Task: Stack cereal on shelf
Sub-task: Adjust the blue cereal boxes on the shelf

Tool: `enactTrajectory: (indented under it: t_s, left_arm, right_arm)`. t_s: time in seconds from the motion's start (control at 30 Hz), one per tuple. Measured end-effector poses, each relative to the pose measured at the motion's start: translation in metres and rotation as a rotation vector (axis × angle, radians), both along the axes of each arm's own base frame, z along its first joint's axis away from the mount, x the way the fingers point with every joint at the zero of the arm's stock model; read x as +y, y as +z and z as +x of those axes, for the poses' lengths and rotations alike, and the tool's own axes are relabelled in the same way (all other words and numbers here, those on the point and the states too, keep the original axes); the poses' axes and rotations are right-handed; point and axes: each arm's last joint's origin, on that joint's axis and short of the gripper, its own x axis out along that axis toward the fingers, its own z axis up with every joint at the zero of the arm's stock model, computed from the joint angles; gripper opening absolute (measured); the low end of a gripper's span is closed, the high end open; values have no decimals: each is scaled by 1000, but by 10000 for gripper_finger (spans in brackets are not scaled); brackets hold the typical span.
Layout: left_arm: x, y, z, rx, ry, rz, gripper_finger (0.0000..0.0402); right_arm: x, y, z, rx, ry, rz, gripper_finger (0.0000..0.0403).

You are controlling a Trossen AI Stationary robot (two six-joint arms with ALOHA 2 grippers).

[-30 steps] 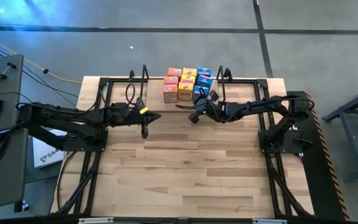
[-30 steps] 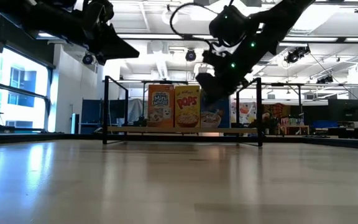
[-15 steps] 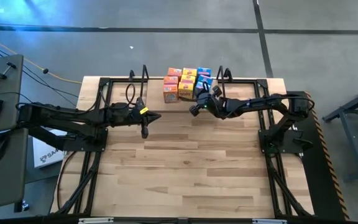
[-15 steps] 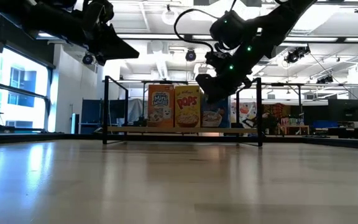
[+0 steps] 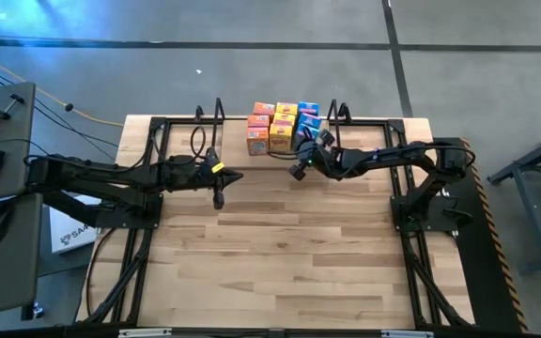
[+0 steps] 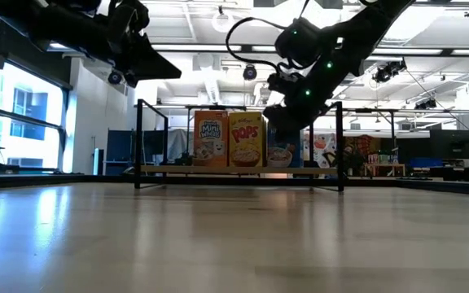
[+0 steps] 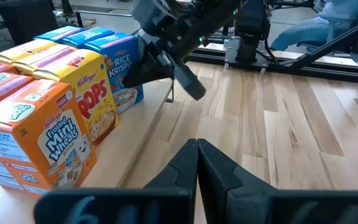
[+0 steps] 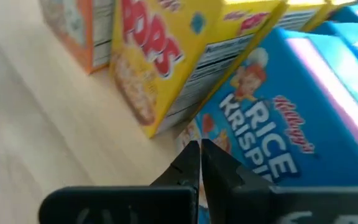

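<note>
Plank table (image 5: 280,253) under ceiling lights; both arms' fingers (image 7: 197,163) (image 8: 200,167) pinched together, empty.

Table top (image 5: 280,253): pale wooden planks, visible grain, smooth satin finish that reflects the room lights in the low view. Shelf (image 6: 238,169): a light wooden board of like finish, with thin black metal wire uprights at both ends. Cereal boxes (image 7: 73,118): printed paperboard, lightly glossy faces in orange, yellow and blue, crisp folded edges. Blue box (image 8: 291,149): smooth printed card with a faint sheen. Left gripper (image 7: 197,163): dark matt fingers, seemingly plastic, smooth. Right gripper (image 8: 200,163): the same dark matt finish. Arms (image 5: 111,176): black, dull surfaces, with exposed black cabling. Table frame (image 5: 144,160): black metal tubing, matt. Floor (image 5: 252,66): grey, smooth, slightly shiny.
</note>
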Motion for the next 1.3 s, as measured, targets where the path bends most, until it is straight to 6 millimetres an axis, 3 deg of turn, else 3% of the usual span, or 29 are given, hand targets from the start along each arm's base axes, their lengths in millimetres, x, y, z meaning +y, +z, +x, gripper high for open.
enactTrajectory:
  t_s: [0.23, 0.6, 1.3]
  left_arm:
    - [0, -1, 0, 7, 2, -8, 0]
    - [0, -1, 0, 7, 3, -8, 0]
    - [0, 0, 0, 2, -1, -7, 0]
  right_arm:
    - [9, 10, -11, 64, 36, 29, 0]
    - [-7, 12, -18, 68, -52, 2, 0]
    - [-13, 14, -20, 121, -26, -21, 0]
